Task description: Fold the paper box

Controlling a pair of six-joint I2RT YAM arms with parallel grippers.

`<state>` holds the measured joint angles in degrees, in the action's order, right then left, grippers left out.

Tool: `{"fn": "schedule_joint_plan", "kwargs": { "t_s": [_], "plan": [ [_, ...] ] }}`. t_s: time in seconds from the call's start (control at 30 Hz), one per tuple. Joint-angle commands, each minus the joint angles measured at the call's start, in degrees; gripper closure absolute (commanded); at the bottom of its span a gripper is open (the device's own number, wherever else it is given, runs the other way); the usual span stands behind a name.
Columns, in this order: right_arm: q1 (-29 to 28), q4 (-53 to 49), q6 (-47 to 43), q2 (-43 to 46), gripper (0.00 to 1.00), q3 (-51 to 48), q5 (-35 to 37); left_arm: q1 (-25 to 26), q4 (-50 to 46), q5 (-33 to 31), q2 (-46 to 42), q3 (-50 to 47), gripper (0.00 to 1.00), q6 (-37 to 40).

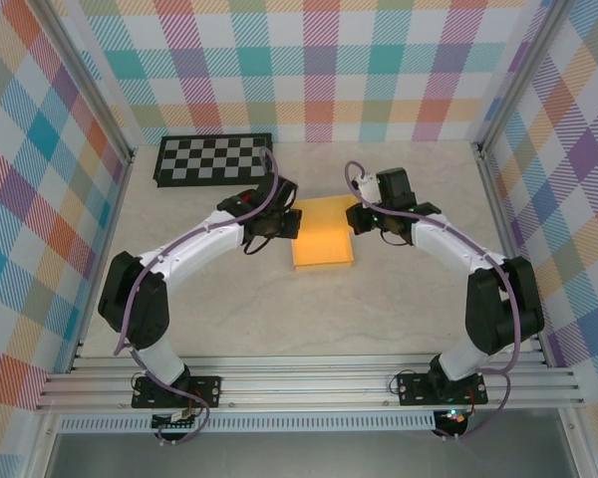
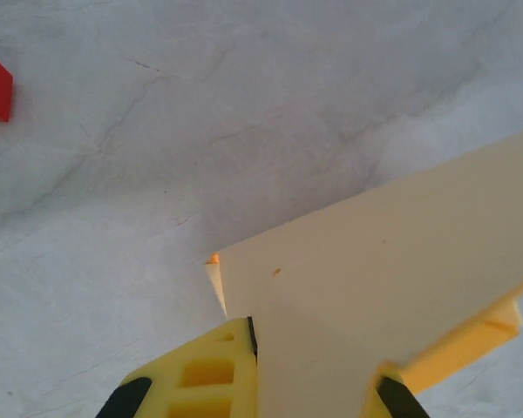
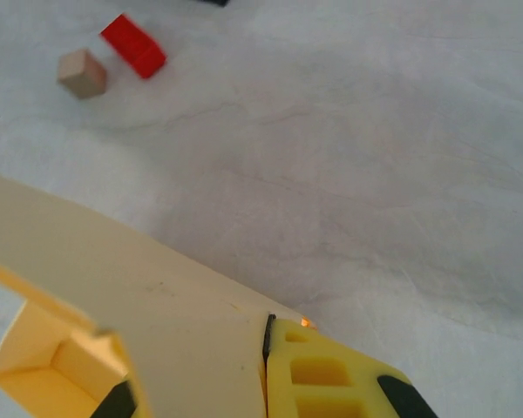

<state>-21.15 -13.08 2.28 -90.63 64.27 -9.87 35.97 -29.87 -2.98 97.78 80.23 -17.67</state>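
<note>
1. The paper box sits in the middle of the pale marbled table, between the two grippers.
2. The left gripper is at the box's left edge. In the left wrist view its yellow fingers are clamped together on a pale cardboard panel that rises between them.
3. The right gripper is at the box's right edge. In the right wrist view its fingers likewise pinch a raised panel, with a folded corner showing low on the left.
4. A black-and-white checkerboard lies at the back left of the table, a little apart from the box. A red block and a tan cube lie just beside each other on bare table beyond the panel.
5. The raised panels block the lower part of both wrist views, and one fingertip of each gripper is hidden behind cardboard.
6. A dark thing at the top edge of the right wrist view is cut off — what it is cannot be told. In the left wrist view the red block is cropped by the left edge.
7. Count: two arms, two grippers, one box, one checkerboard, one red block, one tan cube.
</note>
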Motion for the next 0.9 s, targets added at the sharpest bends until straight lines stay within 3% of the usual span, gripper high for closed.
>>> {"fn": "schedule_joint_plan", "kwargs": {
  "t_s": [0.0, 0.13, 0.4, 0.57, 0.87],
  "plan": [
    [-1.1, 3.3, 16.0, 1.6, 0.97, 0.6, 5.4, -0.1, 2.4, -1.5, 1.2, 2.8, 1.00, -14.3],
    [-4.0, 5.2, 17.9, 1.0, 0.97, -0.8, 11.3, -0.1, 7.1, -2.7, 1.3, 0.2, 1.00, -21.6],
    [-5.4, 15.9, 19.5, 0.5, 0.96, -7.2, 15.5, 2.1, 23.3, -9.9, 0.9, -10.3, 1.00, -21.7],
    [-5.6, 22.4, 17.7, -1.1, 0.96, -9.1, 15.5, 3.4, 38.8, -13.6, 0.6, -16.3, 1.00, -13.8],
    [-7.0, 31.4, 18.2, 1.9, 0.95, -19.2, 19.1, 8.5, 53.2, -17.6, -2.8, -27.3, 1.00, -5.5]
  ]
}}
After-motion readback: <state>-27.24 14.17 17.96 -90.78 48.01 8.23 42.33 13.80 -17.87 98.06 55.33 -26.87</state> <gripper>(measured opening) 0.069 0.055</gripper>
